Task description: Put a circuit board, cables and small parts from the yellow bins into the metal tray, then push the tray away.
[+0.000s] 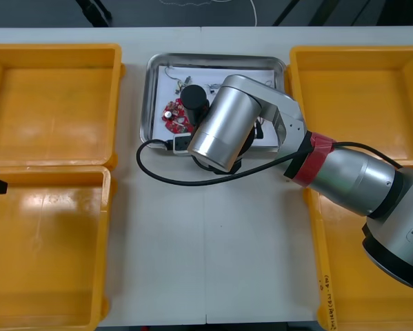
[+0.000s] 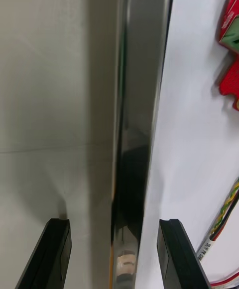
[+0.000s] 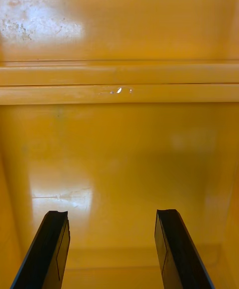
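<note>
No legible text; the print on the near right yellow bin (image 1: 321, 279) is too small.

Metal tray (image 1: 216, 58) — polished, mirror-shiny rim, white and matt inside. Yellow bins (image 1: 54, 103) — smooth glossy plastic, glare patches on the floors. Table (image 1: 206, 241) pale, matt, smooth. Right arm (image 1: 223, 127) casing silver metal, satin sheen. Red band (image 1: 315, 155) on it matt. Black cable (image 1: 165, 178) smooth, dull. Red circuit board (image 1: 173, 116) hard, slightly glossy.

The silver right arm (image 1: 358, 181) carries a red band (image 1: 312, 156), black cable (image 1: 192, 182) and black-fingered end effector (image 2: 115, 249).
</note>
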